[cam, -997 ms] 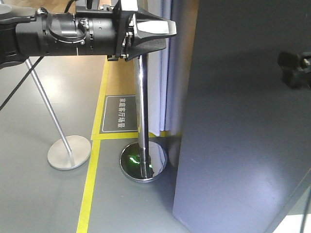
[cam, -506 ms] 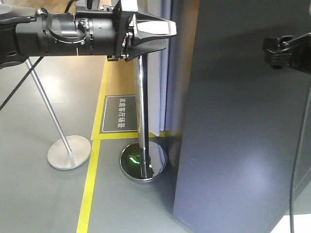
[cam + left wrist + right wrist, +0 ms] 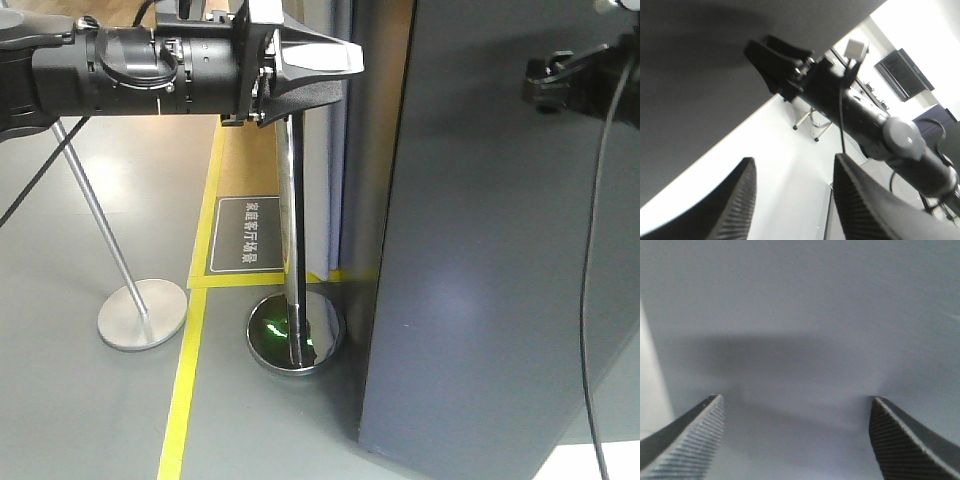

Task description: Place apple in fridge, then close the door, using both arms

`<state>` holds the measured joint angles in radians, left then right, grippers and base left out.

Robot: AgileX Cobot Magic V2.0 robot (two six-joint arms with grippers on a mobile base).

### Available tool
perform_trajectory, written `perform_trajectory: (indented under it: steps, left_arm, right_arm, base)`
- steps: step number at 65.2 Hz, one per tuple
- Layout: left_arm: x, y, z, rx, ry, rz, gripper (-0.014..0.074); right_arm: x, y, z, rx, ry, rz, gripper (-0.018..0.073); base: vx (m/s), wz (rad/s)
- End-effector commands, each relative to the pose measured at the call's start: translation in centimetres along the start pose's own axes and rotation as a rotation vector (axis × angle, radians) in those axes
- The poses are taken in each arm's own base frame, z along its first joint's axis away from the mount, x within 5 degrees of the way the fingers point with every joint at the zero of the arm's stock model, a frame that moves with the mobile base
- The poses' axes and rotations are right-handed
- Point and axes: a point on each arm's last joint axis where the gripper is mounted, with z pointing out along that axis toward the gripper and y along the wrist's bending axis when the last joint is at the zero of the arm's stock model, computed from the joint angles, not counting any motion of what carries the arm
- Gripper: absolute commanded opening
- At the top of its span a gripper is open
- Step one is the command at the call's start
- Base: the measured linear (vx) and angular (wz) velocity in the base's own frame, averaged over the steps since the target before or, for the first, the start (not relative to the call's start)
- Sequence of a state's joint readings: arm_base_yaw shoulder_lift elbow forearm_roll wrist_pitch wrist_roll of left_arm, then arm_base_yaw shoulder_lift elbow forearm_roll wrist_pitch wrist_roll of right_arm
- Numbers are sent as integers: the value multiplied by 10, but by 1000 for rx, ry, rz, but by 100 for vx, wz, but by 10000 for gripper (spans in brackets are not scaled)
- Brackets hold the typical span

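The door (image 3: 490,260) fills the right half of the front view as a tall dark grey panel, showing its outer face. My right gripper (image 3: 535,82) is at the upper right, its tips against that face. In the right wrist view the right gripper (image 3: 795,402) is open, with only the grey door (image 3: 800,315) between its fingers. My left gripper (image 3: 350,62) is held high, left of the door's edge. In the left wrist view the left gripper (image 3: 792,165) is open and empty, facing the right arm (image 3: 860,110) and the door (image 3: 695,75). The apple and the fridge's inside are hidden.
A chrome post with a round base (image 3: 294,332) stands just left of the door's lower corner. A second slanted stand rests on a grey disc base (image 3: 142,313). Yellow floor tape (image 3: 182,390) and a floor sign (image 3: 247,235) lie between them.
My right gripper has moved left and up across the door's face. The door's left edge has shifted slightly to the right. The left arm has not moved.
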<state>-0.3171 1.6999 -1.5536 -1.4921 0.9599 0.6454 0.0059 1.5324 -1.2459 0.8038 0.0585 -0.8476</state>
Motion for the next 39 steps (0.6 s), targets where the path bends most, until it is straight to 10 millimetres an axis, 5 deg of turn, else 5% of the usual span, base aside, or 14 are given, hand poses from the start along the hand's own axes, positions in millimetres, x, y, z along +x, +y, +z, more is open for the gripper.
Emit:
perform_trajectory:
  steps: [1,25,39]
  left_arm:
    - [-9,-31,-10,82,-55,26,349]
    - [-9,-31,-10,81,-56,26,349]
    - [-9,-31,-10,80,-57,26,349]
  right_arm:
    - [-27,-9,0,63,-112,-13,577]
    - [-34,-16,39,70,-121,-7,577]
    - [-32,-37,50,72,-84,11,577]
  base:
    - [0,0]
    - [0,0]
    - [0,-1]
